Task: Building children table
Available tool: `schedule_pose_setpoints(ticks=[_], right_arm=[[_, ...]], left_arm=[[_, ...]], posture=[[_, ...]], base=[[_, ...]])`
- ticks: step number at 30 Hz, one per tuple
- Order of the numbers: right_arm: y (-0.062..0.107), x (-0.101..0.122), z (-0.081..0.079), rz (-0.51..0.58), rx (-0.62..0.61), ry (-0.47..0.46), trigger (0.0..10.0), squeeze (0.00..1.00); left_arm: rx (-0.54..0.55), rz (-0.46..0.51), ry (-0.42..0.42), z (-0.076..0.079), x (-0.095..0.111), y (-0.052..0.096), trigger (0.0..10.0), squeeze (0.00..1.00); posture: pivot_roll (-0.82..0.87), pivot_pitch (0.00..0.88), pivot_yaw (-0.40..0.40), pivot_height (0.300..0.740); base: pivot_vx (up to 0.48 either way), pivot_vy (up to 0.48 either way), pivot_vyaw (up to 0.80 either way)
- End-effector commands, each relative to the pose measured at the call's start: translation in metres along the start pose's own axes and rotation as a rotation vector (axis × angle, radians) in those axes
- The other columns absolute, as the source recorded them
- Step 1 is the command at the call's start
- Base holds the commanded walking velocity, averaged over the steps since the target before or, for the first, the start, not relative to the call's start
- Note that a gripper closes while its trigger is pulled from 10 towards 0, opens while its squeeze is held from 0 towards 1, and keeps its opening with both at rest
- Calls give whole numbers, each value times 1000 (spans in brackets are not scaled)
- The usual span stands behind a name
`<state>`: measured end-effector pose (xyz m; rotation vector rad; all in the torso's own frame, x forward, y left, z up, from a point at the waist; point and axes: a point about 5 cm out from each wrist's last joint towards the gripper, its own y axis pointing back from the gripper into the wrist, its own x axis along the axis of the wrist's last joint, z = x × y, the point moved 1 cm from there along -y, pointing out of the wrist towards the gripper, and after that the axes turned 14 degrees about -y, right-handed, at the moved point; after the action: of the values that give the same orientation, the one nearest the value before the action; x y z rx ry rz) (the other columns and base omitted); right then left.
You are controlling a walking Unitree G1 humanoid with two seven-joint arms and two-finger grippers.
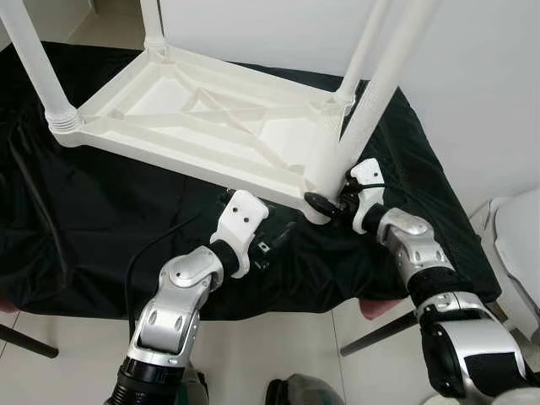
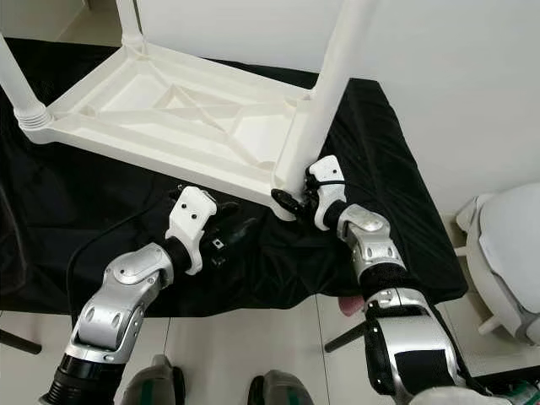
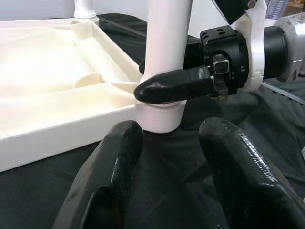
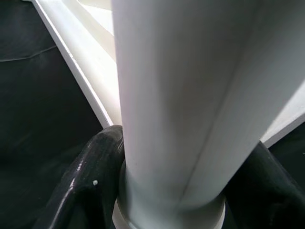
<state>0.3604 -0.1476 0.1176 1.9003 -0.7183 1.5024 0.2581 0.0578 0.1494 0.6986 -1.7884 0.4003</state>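
I have the white children's table [image 1: 194, 110] lying upside down on a black cloth [image 1: 76, 219] that covers the tabletop, its long axis running from my near right corner away to the left, legs pointing up. The near right leg [image 2: 325, 93] stands upright in its corner socket, leaning slightly toward the right. My right gripper [image 2: 295, 198] is at the base of that leg, jaws clamped around it just above the socket, one finger on each side as the right wrist view shows. That arm reaches in from the lower right, forearm angled up and left, wrist bent toward the corner. My left gripper [image 3: 169, 157] rests low over the cloth just in front of the same corner, jaws apart and holding nothing, forearm rising from the lower left. A black cable [image 1: 143, 253] loops beside the left wrist. A white chair [image 2: 506, 245] stands at the far right on the tiled floor [image 2: 245, 337].
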Motion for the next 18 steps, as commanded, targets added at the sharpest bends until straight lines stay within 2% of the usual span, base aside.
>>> schedule_pose_setpoints(ticks=[1, 4, 5, 6, 7, 11, 15, 18], right_arm=[[-3, -7, -5, -30, 40, -12, 0, 0], [-4, -9, -5, -31, 44, -8, 0, 0], [-3, -10, -5, -32, 37, -8, 1451, 0], [-3, -10, -5, -32, 37, -8, 1451, 0], [-2, -11, -3, -29, 17, -9, 10000, 0], [-1, -11, 0, -3, -26, -30, 10000, 0], [-3, -9, -2, 74, -155, -38, 10000, 0], [-4, -9, -3, 90, -177, -44, 10000, 0]], left_arm=[[107, -22, -8, -5, 2, 0, 10000, 0], [104, -22, -8, -4, 2, 0, 10000, 0], [102, -22, -7, -4, 1, 0, 10000, 0], [102, -22, -7, -4, 1, 0, 10000, 0], [100, -22, -6, -3, 2, 0, 10000, 0], [97, -18, 0, -2, 2, -1, 10000, 0], [96, -15, 5, 0, 2, -1, 10000, 0], [95, -15, 6, 0, 2, -2, 10000, 0]], posture=[[41, 0, -93, 740], [41, 0, -91, 740], [39, 0, -91, 740], [39, 0, -91, 740], [38, 0, -92, 740], [35, 0, -96, 740], [26, 0, -101, 740], [26, 0, -101, 740]], base=[[0, 0, 0], [0, 0, 0], [0, 0, 0], [0, 0, 0], [0, 0, 0], [0, 0, 0], [0, 0, 0], [0, 0, 0]])
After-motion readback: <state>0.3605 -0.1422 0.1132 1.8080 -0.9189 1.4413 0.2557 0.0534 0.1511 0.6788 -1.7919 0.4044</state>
